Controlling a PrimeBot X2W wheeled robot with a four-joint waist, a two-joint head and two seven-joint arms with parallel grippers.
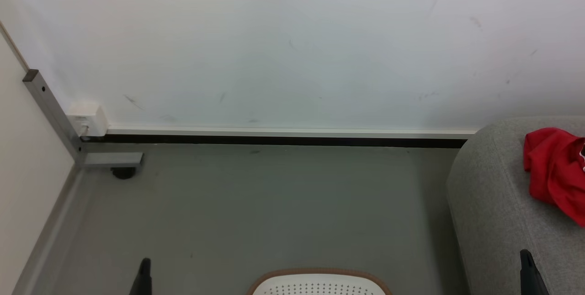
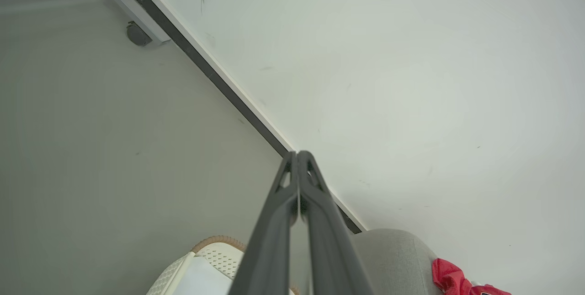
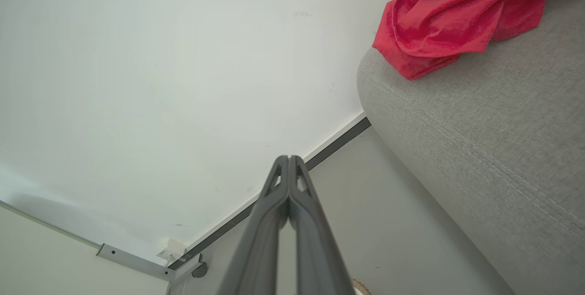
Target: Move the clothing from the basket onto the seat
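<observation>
left gripper (image 2: 298, 157) and right gripper (image 3: 289, 160) both pinched closed, empty; the basket (image 1: 320, 271) sits low between them, its inside mostly hidden; red clothing (image 1: 555, 167) lies on the seat (image 1: 493, 203); likely between trips; next calls for tilting down to check the basket

One marking only: dark block lettering with a pale outline, printed on the red clothing (image 3: 438, 25) lying on the seat (image 3: 480, 148), ahead of the right gripper (image 3: 289, 160) and to its right. The picture's upper edge cuts the characters short, and none can be read.
</observation>
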